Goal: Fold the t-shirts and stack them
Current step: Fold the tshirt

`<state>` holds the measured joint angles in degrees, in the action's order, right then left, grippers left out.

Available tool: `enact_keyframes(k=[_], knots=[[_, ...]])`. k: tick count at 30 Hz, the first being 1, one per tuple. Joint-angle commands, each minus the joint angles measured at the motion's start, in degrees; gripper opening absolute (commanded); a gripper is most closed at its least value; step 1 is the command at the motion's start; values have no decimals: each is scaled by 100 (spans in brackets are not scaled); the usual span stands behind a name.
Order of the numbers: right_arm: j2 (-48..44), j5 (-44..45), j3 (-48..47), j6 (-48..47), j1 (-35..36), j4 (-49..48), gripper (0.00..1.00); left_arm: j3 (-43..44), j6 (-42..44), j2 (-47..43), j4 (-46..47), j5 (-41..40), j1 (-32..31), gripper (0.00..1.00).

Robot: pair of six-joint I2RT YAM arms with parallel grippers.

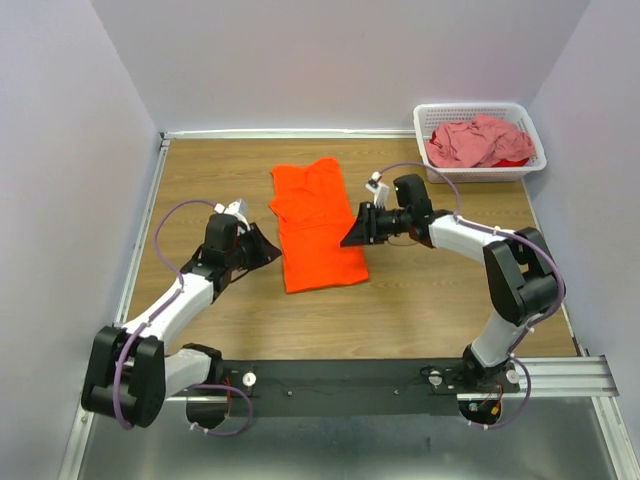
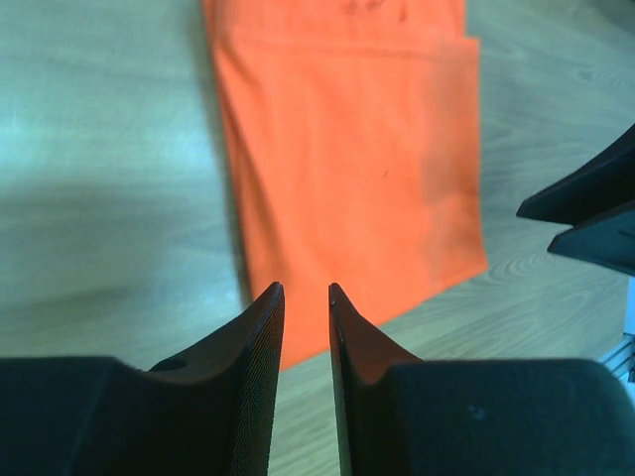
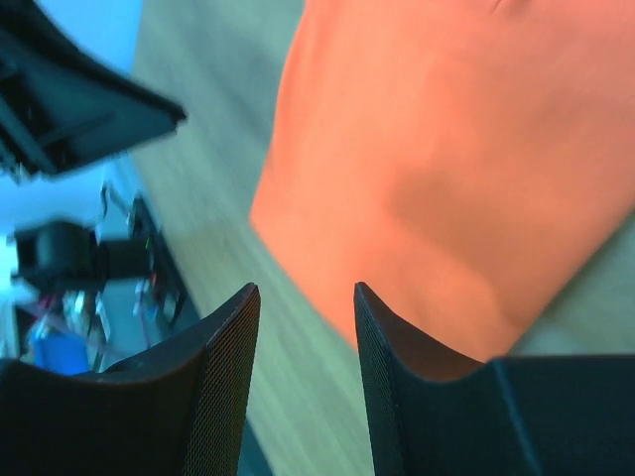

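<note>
The bright orange t-shirt (image 1: 318,225) lies flat on the wooden table, folded lengthwise into a long strip, and also fills the left wrist view (image 2: 357,159) and the right wrist view (image 3: 456,169). A dusty pink t-shirt (image 1: 478,142) is crumpled in the white basket. My left gripper (image 1: 268,250) hovers just left of the shirt's lower left edge, its jaws a narrow gap apart and empty (image 2: 306,290). My right gripper (image 1: 350,232) is at the shirt's right edge, open with nothing between its fingers (image 3: 306,290).
The white lattice basket (image 1: 534,137) stands at the back right corner of the table. Grey walls enclose the table on three sides. A black rail with the arm bases (image 1: 340,380) runs along the near edge.
</note>
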<state>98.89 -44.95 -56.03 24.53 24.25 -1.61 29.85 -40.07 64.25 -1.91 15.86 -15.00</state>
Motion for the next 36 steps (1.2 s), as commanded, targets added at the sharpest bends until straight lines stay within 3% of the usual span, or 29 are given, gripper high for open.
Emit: enact_keyframes(k=[1,6,12,19,24,31,36], knots=[[384,619,-696,209,-201,117,50,494,184,744,551,-39,-29,33],[1385,715,-1417,175,-272,117,50,1084,210,1844,1139,92,-29,29],[2273,926,-1885,104,-482,99,49,1770,290,3110,1141,-293,24,28],[2083,997,-1640,-54,-570,117,49,1630,237,3542,983,-452,182,26],[916,1182,-921,226,-562,143,50,1603,535,2516,422,-775,112,28],[-448,174,486,350,-527,134,50,1087,870,775,-450,-1225,-178,36],[-591,-277,1233,166,-509,99,49,366,580,-385,-608,-1340,-345,46]])
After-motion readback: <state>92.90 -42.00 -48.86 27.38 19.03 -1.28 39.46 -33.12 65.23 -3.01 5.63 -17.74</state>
